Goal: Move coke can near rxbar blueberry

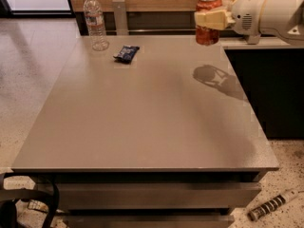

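The red coke can (207, 33) with a silver top hangs upright in the air above the table's far right part. My gripper (212, 19) reaches in from the right and is shut on the coke can around its middle. Its cream fingers (213, 19) cover part of the can's side. The rxbar blueberry (126, 53), a small flat dark blue wrapper, lies on the grey table (142, 113) at the far left, well to the left of the can. The can's shadow falls on the table below it.
A clear plastic water bottle (95, 21) stands at the table's far left corner, just left of the bar. A dark counter (266, 80) borders the table's right side. A wooden wall panel runs behind. A black chair and a striped object (270, 205) are on the floor in front.
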Tool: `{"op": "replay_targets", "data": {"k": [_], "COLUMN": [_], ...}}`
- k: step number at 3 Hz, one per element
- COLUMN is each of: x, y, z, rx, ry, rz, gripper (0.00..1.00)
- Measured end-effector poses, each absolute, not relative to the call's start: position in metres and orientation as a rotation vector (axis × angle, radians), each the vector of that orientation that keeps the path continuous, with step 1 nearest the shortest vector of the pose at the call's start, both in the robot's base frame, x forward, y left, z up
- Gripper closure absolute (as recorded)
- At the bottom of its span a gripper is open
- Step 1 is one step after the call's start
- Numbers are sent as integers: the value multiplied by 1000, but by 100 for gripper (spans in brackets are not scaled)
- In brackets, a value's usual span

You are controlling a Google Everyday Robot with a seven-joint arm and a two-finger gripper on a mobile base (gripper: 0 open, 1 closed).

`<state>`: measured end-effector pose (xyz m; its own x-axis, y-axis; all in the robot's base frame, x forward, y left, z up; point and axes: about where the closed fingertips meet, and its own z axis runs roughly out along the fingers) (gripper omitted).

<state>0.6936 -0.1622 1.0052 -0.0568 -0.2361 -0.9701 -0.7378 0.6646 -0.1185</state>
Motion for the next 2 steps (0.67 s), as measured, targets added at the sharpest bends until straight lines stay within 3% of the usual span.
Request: {"op": "replay_targets", "data": {"k": [2], "x": [755], "y": [-115], "z": [989], "rx": [-910], "ry": [1548], "rz": [556], "gripper": [100]}}
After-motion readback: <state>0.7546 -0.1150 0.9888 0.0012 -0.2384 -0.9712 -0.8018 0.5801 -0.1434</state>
